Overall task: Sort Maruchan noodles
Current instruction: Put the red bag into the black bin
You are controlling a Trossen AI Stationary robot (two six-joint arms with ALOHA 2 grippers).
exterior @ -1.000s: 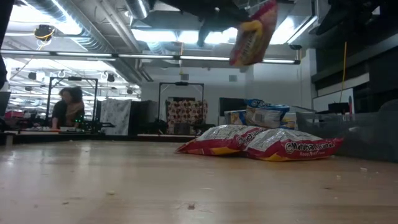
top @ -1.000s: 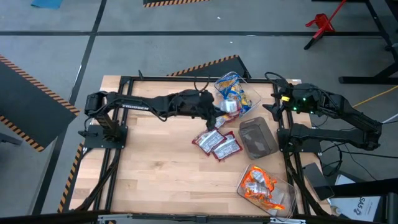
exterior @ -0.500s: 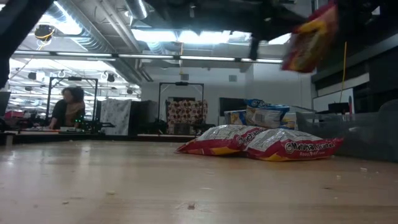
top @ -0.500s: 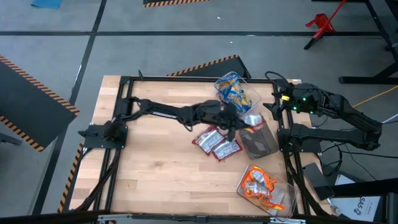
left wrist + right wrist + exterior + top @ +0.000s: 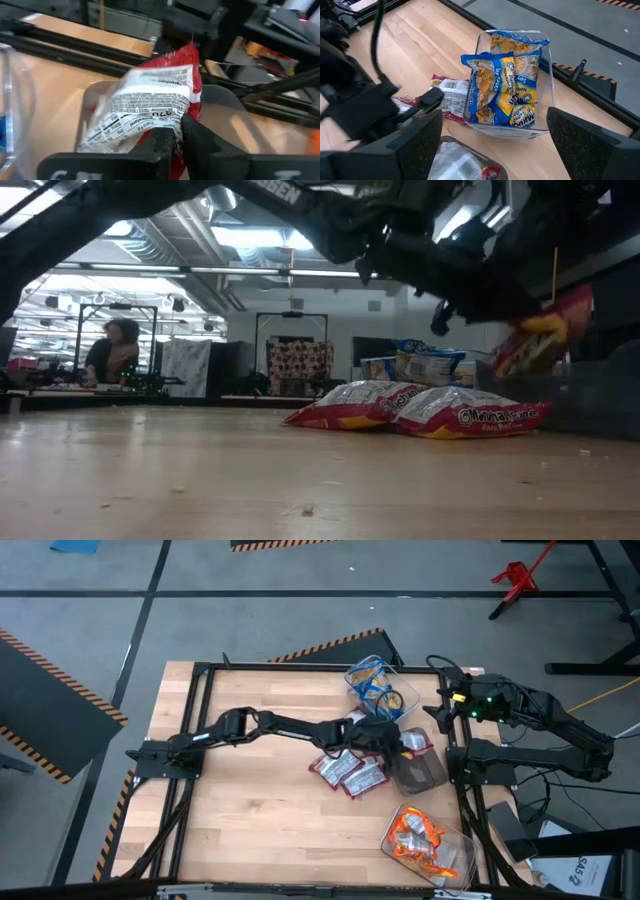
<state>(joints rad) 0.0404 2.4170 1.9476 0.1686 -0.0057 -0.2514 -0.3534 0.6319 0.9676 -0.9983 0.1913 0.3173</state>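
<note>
The table (image 5: 250, 800) was light brown wood with a black frame around it. Both arms were black. The packet (image 5: 150, 107) over the dark grey tub (image 5: 420, 768) was red, with a white back full of black print. Two packets (image 5: 415, 408) lying on the wood were red and white. The packets in one clear tub (image 5: 507, 85) were blue and yellow. The packets in the other clear tub (image 5: 425, 840) were orange. Orange and black stripes marked the grey floor (image 5: 330, 645).
</note>
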